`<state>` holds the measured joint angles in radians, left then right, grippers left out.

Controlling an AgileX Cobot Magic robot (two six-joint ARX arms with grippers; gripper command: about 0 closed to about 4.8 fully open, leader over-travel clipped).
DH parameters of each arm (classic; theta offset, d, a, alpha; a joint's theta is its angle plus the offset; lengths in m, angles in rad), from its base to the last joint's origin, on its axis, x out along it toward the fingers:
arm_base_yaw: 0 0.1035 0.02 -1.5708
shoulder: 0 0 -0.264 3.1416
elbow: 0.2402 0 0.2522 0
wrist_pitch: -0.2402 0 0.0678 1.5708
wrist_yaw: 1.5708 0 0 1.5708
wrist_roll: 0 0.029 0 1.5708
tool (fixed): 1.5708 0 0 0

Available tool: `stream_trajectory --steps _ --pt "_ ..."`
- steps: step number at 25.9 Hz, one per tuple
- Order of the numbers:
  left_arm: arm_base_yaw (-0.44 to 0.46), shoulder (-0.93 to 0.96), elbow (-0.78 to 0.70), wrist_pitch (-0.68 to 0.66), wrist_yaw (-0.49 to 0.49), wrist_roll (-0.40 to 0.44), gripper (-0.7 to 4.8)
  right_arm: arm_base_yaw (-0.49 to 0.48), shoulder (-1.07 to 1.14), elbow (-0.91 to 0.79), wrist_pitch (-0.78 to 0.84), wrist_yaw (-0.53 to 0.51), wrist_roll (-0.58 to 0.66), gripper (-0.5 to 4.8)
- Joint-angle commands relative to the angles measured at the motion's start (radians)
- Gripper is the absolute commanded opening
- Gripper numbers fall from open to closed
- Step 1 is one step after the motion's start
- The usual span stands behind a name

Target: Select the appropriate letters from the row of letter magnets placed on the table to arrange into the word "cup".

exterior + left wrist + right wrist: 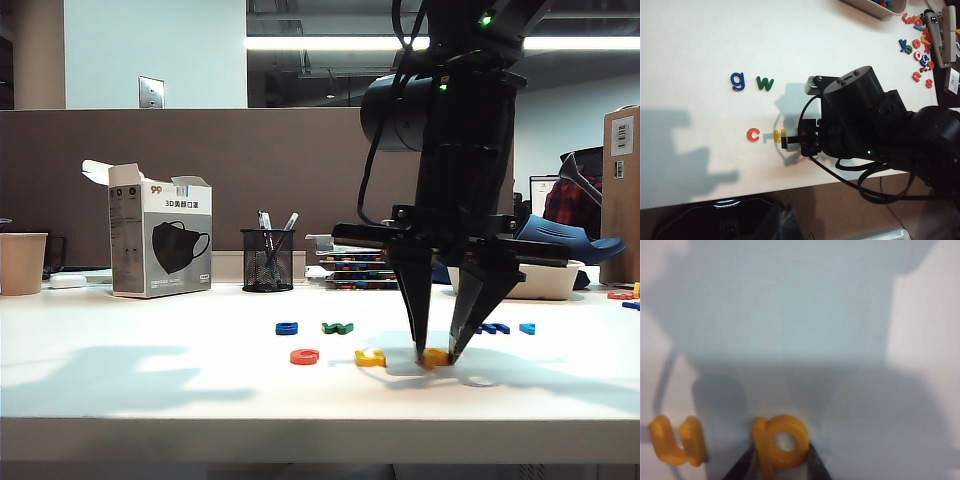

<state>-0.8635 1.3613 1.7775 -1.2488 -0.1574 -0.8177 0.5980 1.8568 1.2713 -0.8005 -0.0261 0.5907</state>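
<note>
The right pincer stands point-down on the white bench, its two dark fingers drawn in narrow against either flank of the yellow "p", which lies flat on the bench between the tips. In the right wrist view each fingertip presses a side of the letter, so the pincer is holding the "p".

Just beside the pincer, on the side of the red-orange letter, lies the yellow "u", close to the "p" but not touching it. Next beyond the "u", a little further from the pincer, is the red-orange "c"; the three lie in one line, c, u, p, along the front of the bench.

Behind that line, away from the front edge, the blue "g" and the green "w" lie side by side, well apart from the pincer on the "c" side. On the pincer's other side, also further back, a dark blue letter and a cyan letter lie near each other; their shapes are too small to read.

The left pincer shows only as blurred, shut fingertips at the bottom edge of the left wrist view; its wrist camera looks down on the right arm and the letters from above.

At the back of the bench stand a mesh pen cup and a face-mask box.
</note>
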Motion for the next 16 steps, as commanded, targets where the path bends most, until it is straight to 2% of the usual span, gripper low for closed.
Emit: stream_trajectory --steps 1,9,12,16 --pt "-0.001 -0.003 0.003 0.009 0.0 -0.002 -0.05 0.001 0.008 -0.003 -0.01 -0.002 0.011 1.16" --pt "-0.001 -0.003 0.003 0.009 0.0 -0.002 -0.05 0.001 0.008 -0.003 -0.011 -0.002 0.011 1.19" --pt "-0.001 -0.003 0.003 0.009 0.0 -0.002 -0.05 0.001 0.008 -0.003 -0.011 -0.003 0.011 1.55" --pt "-0.001 -0.003 0.003 0.01 0.0 -0.002 -0.05 0.001 0.008 -0.003 -0.012 -0.003 0.011 1.6"
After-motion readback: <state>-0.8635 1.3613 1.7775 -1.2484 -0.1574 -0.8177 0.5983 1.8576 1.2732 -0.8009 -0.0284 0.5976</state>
